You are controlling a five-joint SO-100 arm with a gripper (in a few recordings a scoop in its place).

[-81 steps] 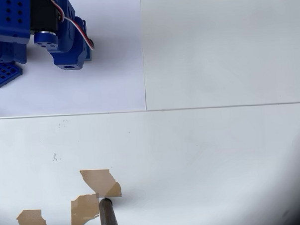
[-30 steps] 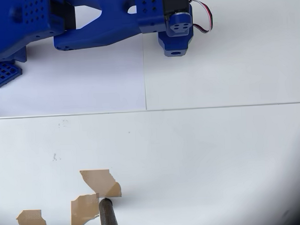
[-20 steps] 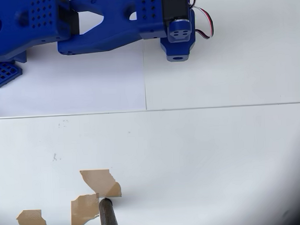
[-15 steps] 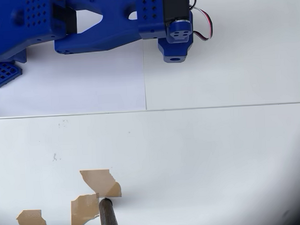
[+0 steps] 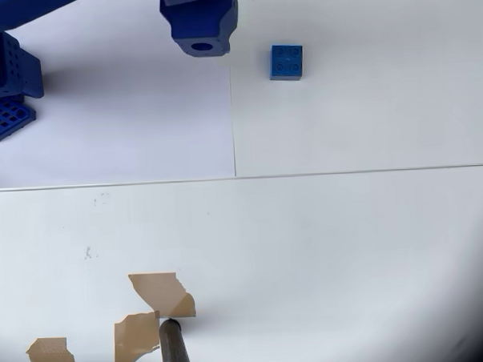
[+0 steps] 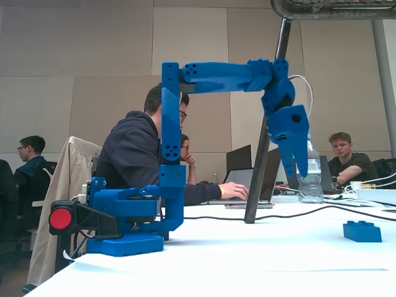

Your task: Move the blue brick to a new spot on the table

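The blue brick (image 5: 286, 62) lies studs up on the white table (image 5: 348, 240), just right of the vertical seam in the overhead view. It is free, with nothing touching it. The blue arm's wrist block (image 5: 198, 22) hangs at the top edge, to the brick's left and apart from it. In the fixed view my gripper (image 6: 302, 173) points straight down, raised well above the table, and its fingers are open with a gap and nothing in them. The brick (image 6: 362, 231) rests on the table to the gripper's lower right.
The arm's base (image 5: 5, 87) sits at the overhead view's top left. Torn brown tape patches (image 5: 160, 293) and a dark pole (image 5: 175, 348) are at the bottom left. People with laptops sit behind the table (image 6: 260, 260); a black cable (image 6: 297, 216) runs across it.
The arm has drawn back to the left and up from where it reached out. The blue brick, hidden under the gripper before, now lies uncovered on the table.
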